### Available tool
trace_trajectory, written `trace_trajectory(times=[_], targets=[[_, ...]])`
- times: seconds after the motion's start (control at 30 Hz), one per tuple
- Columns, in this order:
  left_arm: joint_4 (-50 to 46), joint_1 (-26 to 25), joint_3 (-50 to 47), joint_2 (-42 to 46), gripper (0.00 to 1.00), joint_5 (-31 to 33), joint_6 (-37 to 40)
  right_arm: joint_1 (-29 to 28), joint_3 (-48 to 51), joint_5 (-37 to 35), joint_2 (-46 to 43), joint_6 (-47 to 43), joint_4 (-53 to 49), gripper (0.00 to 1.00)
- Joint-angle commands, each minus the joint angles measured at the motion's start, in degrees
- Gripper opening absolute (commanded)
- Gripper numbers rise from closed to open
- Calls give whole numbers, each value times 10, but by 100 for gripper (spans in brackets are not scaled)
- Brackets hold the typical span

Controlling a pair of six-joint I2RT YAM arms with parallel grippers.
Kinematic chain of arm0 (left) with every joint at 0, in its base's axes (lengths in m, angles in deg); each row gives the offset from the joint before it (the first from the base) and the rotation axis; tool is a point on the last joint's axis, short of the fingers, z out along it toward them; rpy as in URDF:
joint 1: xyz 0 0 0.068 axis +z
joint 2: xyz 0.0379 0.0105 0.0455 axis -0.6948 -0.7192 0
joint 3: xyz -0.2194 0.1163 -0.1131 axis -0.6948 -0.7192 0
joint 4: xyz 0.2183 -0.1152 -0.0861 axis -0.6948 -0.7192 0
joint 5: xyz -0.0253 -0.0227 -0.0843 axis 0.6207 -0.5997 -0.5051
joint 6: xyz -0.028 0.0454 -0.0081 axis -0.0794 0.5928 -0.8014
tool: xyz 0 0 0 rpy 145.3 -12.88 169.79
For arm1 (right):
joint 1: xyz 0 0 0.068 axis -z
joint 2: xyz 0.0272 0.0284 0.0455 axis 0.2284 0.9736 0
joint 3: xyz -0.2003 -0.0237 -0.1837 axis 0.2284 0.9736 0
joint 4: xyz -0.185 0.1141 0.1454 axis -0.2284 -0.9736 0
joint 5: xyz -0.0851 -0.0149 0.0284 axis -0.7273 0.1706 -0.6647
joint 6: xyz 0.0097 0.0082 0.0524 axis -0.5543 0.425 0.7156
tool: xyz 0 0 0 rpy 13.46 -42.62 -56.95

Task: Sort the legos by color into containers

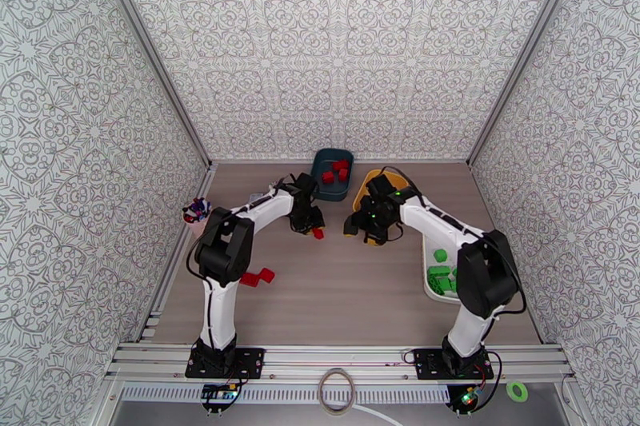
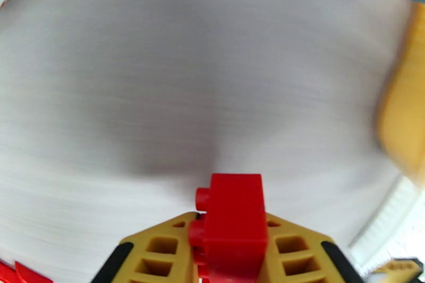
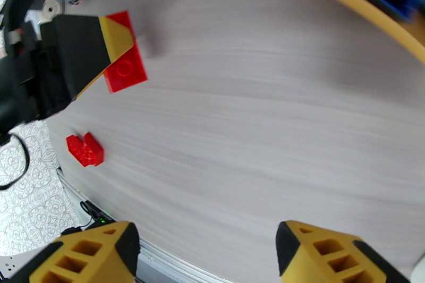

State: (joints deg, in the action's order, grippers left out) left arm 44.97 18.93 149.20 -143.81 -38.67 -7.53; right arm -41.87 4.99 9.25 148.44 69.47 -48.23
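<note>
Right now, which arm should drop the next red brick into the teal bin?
Left. Its pincer is shut on a red brick near the teal bin; the right pincer hangs open and empty.

Robot lab test cell.
Patterned panels (image 1: 320, 44) wall in a wood-grain table (image 1: 360, 300) at 9, 12 and 3 o'clock; at 6 o'clock an aluminium rail (image 1: 336, 357) carries two bolted arm bases (image 1: 225, 362).
</note>
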Motion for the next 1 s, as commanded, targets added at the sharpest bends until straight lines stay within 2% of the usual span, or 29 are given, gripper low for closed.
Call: trace_trajectory(times=[0.0, 0.23, 0.5, 0.6, 0.77, 0.83, 0.97], targets=[[52, 6, 3, 30, 27, -55, 6, -5, -44, 31, 27, 18, 24, 72], [97, 39, 29, 25, 28, -103, -23, -1, -141, 48, 87, 15, 2, 71], [175, 90, 102, -33, 32, -150, -105, 22, -233, 54, 123, 10, -38, 71], [194, 101, 159, -76, 38, -158, -138, 34, -248, 48, 122, 3, -57, 71], [185, 102, 264, -146, 66, -164, -161, 51, -239, 36, 103, -8, -72, 71], [184, 102, 274, -147, 70, -161, -162, 54, -230, 29, 94, -13, -77, 71], [174, 99, 237, -106, 71, -138, -139, 55, -210, 8, 73, -26, -87, 71]])
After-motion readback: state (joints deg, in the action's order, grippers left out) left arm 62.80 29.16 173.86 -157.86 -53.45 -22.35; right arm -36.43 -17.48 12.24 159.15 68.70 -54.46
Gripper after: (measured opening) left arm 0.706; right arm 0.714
